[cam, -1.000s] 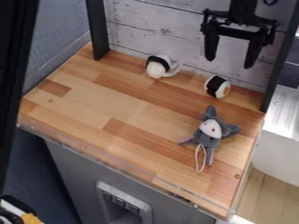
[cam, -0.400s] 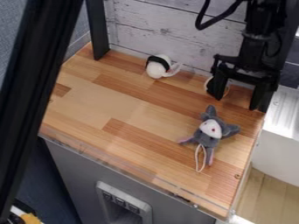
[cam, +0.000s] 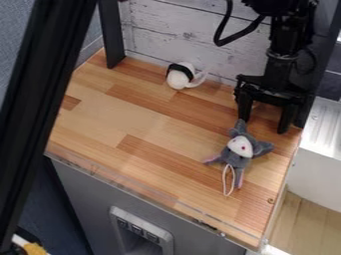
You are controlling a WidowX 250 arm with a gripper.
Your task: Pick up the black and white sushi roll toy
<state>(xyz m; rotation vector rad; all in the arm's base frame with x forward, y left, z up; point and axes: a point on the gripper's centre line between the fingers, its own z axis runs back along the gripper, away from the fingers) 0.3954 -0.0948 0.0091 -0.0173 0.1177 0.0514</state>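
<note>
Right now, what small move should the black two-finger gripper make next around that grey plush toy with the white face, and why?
I'd ease the gripper slightly toward the face of the plush toy before closing. Its fingers are apart, but the gap between them looks off-centre, nearer the white plank wall than the face is.

The top edge cuts off the arm (cam: 283, 37); the tool (cam: 264, 125) hides part of the surface (cam: 146, 119); the bottom edge crops a yellow thing (cam: 35, 249).
</note>
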